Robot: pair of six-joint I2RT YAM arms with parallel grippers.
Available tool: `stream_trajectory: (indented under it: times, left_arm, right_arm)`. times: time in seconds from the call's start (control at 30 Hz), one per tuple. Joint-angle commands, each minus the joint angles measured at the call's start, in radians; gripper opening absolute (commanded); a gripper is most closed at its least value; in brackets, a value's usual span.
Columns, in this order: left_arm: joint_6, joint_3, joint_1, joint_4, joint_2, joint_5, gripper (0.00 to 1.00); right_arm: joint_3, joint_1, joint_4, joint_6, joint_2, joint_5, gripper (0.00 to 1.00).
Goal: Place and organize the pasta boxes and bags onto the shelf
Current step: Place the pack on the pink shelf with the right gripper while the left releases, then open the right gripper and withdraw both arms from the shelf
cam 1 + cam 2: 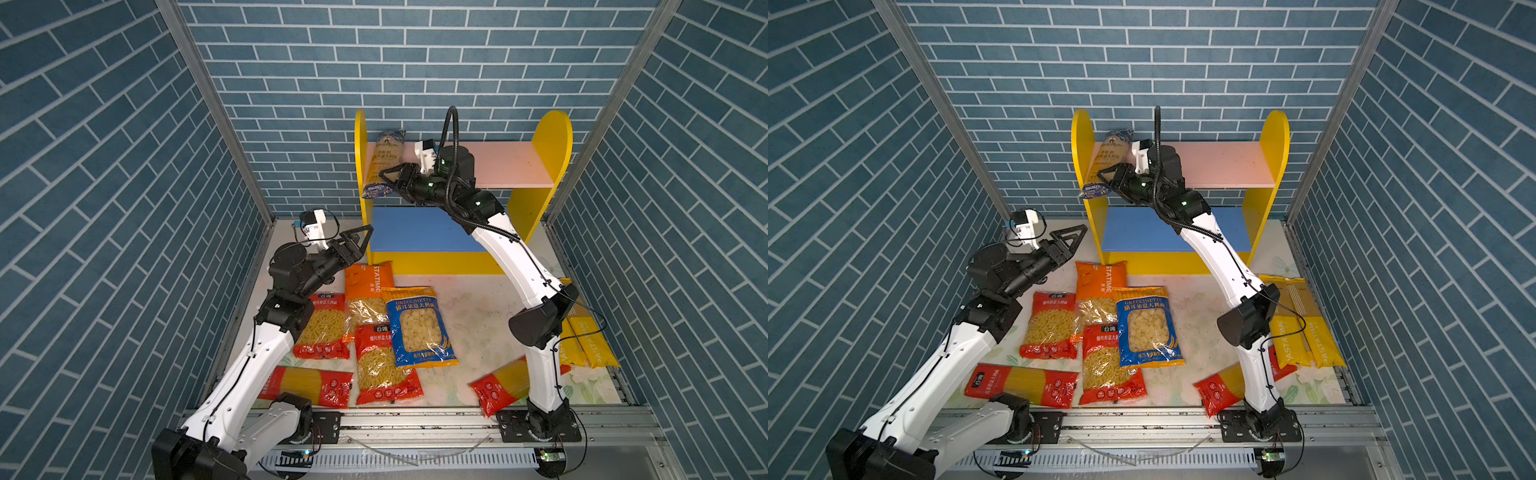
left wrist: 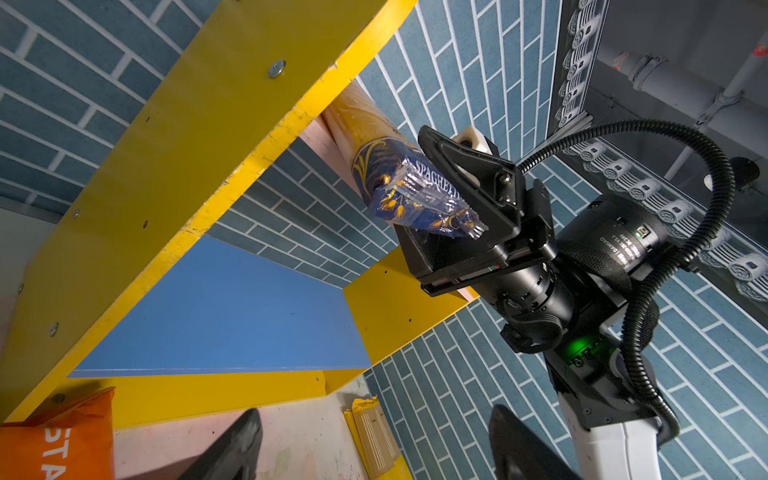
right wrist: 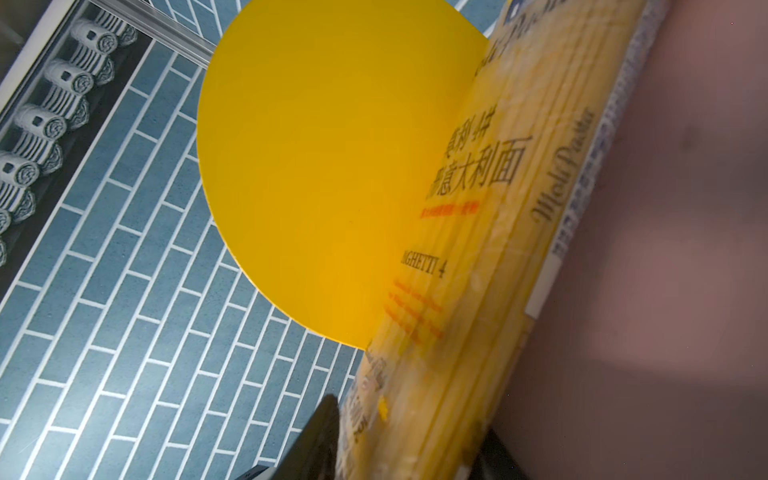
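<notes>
Pasta packs, front to back: a red spaghetti pack with a clear middle point(image 1: 307, 386) lies nearest the front rail on the left, long axis side to side. A second red spaghetti pack point(image 1: 496, 388) sits on the right at an angle, partly hidden behind the right arm. Behind those are a red fusilli bag point(image 1: 384, 370), another red fusilli bag point(image 1: 322, 328), a blue-and-yellow orecchiette bag point(image 1: 419, 328) and an orange plastic pasta bag point(image 1: 368, 286). They all run roughly front to back and overlap a bit. Yellow PASTATIME spaghetti packs point(image 1: 590, 340) lie side by side by the right wall, also lengthwise front to back.

The left gripper point(image 1: 361, 235) hangs between the orange bag and the shelf's left panel, fingers spread, holding nothing.

Further back is the small wooden shelf with yellow round-topped side panels point(image 1: 544, 166). The dark blue spaghetti pack point(image 1: 386, 153) lies on its pink upper board point(image 1: 511, 166), right against the left panel. Its long axis runs front to back, and the "SPAGHETTI" end pokes out past the front edge toward the robot. The right gripper point(image 1: 388, 176) has a finger on each side of that near end, but I can't tell if it's squeezing or slack.
</notes>
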Motion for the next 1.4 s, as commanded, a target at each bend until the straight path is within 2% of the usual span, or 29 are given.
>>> stream_trajectory:
  times: [0.0,0.13,0.3,0.37,0.57,0.83,0.93,1.07,1.17,1.23,1.37]
  left_arm:
    - [0.003,-0.001,-0.006,0.039,0.004,-0.009,0.86]
    - [0.002,-0.006,-0.011,0.048,0.010,-0.012,0.86]
    - [0.003,-0.004,-0.022,0.051,0.020,-0.014,0.86]
    - [0.007,-0.006,-0.024,0.045,0.016,-0.018,0.86]
    - [0.008,-0.015,-0.026,0.041,0.010,-0.026,0.86]
    - [0.011,-0.011,-0.029,0.042,0.013,-0.030,0.86]
    - [0.011,-0.010,-0.035,0.043,0.015,-0.032,0.86]
    - [0.025,-0.007,-0.038,0.022,0.006,-0.036,0.86]
    - [0.065,0.002,-0.049,-0.027,-0.002,-0.050,0.86]
    - [0.093,0.005,-0.058,-0.057,-0.007,-0.063,0.86]
    - [0.142,0.010,-0.083,-0.105,-0.012,-0.094,0.86]
  right_arm:
    - [-0.043,-0.002,0.017,-0.033,-0.097,0.016,0.46]
    - [-0.137,-0.002,0.048,-0.041,-0.148,0.043,0.37]
    - [-0.009,-0.008,-0.040,-0.072,-0.080,0.004,0.19]
    - [0.037,-0.011,-0.038,-0.051,-0.047,-0.037,0.15]
    - [0.163,-0.021,-0.059,-0.004,0.040,-0.112,0.07]
    - [0.166,-0.020,-0.031,0.038,0.058,-0.161,0.07]
    - [0.163,-0.021,-0.036,0.036,0.052,-0.158,0.15]
    - [0.116,-0.020,-0.039,0.021,0.013,-0.149,0.37]
    - [0.032,-0.021,-0.041,-0.018,-0.053,-0.112,0.49]
    - [-0.026,-0.020,-0.047,-0.049,-0.098,-0.082,0.53]
    - [-0.105,-0.022,-0.076,-0.109,-0.170,-0.044,0.56]
